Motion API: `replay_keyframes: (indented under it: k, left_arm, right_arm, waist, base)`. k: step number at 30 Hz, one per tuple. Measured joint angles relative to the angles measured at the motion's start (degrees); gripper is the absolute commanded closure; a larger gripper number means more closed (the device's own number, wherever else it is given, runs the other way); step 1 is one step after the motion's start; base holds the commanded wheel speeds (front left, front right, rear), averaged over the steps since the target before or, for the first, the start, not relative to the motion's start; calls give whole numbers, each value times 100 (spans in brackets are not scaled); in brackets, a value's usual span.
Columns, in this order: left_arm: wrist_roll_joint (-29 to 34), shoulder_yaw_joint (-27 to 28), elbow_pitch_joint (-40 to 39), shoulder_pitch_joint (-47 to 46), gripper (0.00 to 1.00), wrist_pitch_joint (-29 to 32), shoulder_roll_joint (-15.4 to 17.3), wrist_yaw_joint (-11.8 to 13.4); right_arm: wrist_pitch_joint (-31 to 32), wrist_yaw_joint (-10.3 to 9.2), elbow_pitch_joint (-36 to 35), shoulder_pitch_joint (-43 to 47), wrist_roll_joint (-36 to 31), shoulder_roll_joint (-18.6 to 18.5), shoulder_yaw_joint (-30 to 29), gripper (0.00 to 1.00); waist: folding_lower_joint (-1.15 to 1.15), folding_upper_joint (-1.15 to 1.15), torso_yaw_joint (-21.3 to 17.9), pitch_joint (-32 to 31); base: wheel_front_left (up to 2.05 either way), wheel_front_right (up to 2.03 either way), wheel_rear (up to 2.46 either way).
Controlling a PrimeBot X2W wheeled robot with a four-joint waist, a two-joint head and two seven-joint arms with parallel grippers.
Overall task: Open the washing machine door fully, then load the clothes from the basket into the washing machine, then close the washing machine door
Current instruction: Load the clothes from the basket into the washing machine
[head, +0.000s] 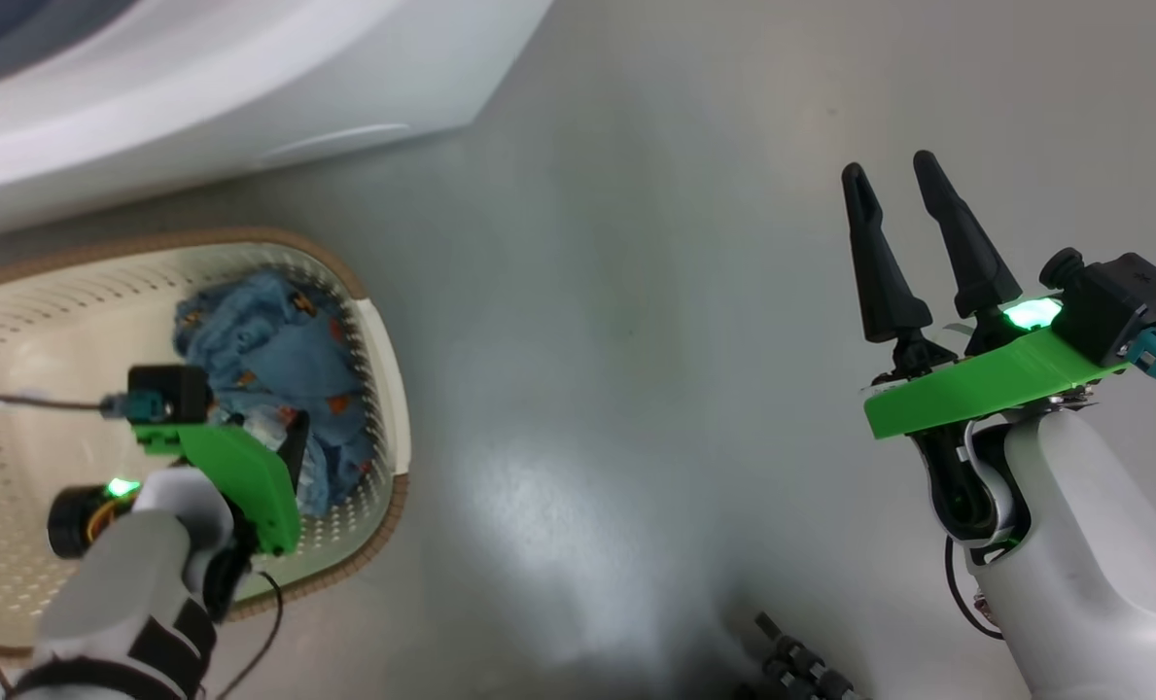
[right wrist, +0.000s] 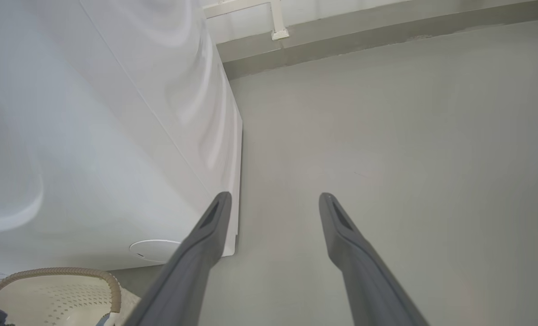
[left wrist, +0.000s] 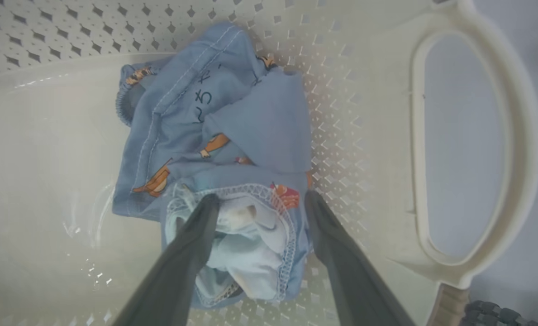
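**Head view:** the left gripper reaches into the basket, over the clothes bunched at its right end. The right gripper hangs over the floor, jaws apart and empty. The washing machine stands just beyond the basket.

**Left wrist view:** jaws spread wide, straddling a pale fold of the blue garment, not yet clamped.

**Right wrist view:** jaws apart beside the machine's corner.

Step in hand, by judgement: loading. The next move calls for closing on the fold and lifting clear of the basket.
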Motion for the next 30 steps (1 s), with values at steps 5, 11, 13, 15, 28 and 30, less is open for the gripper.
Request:
replay_keyframes:
  k: [5,11,13,15,28,30]
  left_arm:
    - [-210,-185,1,-206,0,190,118,0]
    - [-482,-480,23,-425,0,423,234,0]
    - [-524,-509,148,-525,0,446,302,0]
    - [-527,-554,392,-689,0,494,396,0]
    - [-524,-641,891,-962,100,381,352,58]
    - [-531,-631,909,-963,100,238,324,58]
  right_arm:
    - [0,0,-25,-4,0,77,-2,0]
    - [0,0,-59,-127,0,151,20,0]
    - [0,0,-63,-130,0,158,29,0]
    - [0,0,-83,-133,-1,180,48,0]
    - [0,0,-115,-135,-14,222,48,0]
    - [0,0,-110,-135,-32,225,49,0]
  waist:
    - [0,0,-73,194]
    - [0,0,-195,443]
    - [0,0,-246,511]
    - [0,0,-328,604]
    - [0,0,-469,731]
    - [0,0,-458,698]
  base:
    - [0,0,0]
    - [0,0,0]
    - [0,0,0]
    - [0,0,0]
    - [0,0,0]
    - [0,0,0]
